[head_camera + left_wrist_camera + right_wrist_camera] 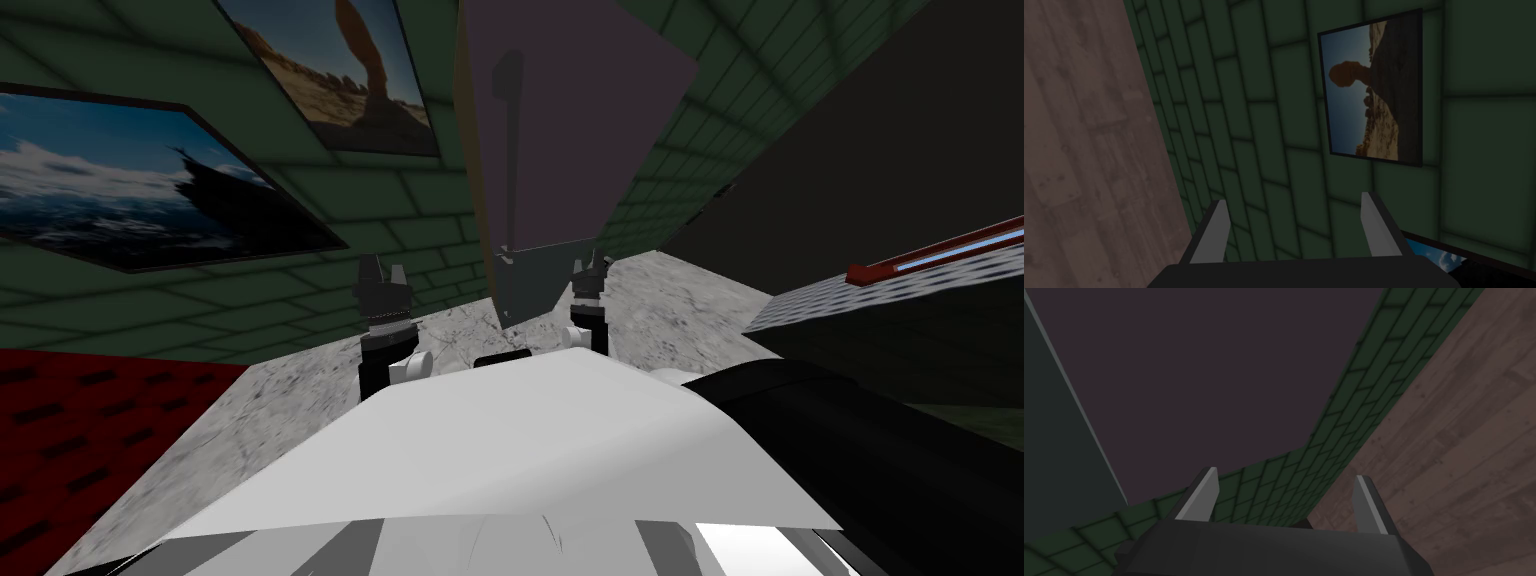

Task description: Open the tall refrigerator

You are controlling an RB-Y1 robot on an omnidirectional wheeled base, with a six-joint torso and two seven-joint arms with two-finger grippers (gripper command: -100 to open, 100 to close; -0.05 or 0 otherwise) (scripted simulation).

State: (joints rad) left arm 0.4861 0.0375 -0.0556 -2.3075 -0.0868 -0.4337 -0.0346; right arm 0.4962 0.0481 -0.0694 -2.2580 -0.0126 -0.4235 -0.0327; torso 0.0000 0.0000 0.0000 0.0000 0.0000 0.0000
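Observation:
The tall refrigerator (585,120) stands ahead against the green tiled wall, with a dark purple-grey front and a darker grey-green lower part (540,285). A long dark handle (511,150) runs down the front near its left edge. My right gripper (590,268) is low in front of the lower part, to the right of the handle and apart from it. It stands open (1286,473), with nothing between its fingers, facing the purple front (1224,363). My left gripper (381,272) is left of the refrigerator, toward the wall, also open (1291,197) and holding nothing.
I stand on a pale marbled floor (250,420). A red wall stands to my left. At my right there is a low speckled surface (860,295) with a red-edged bar (930,252) and a dark mass behind it. Two framed pictures (150,185) hang on the green wall.

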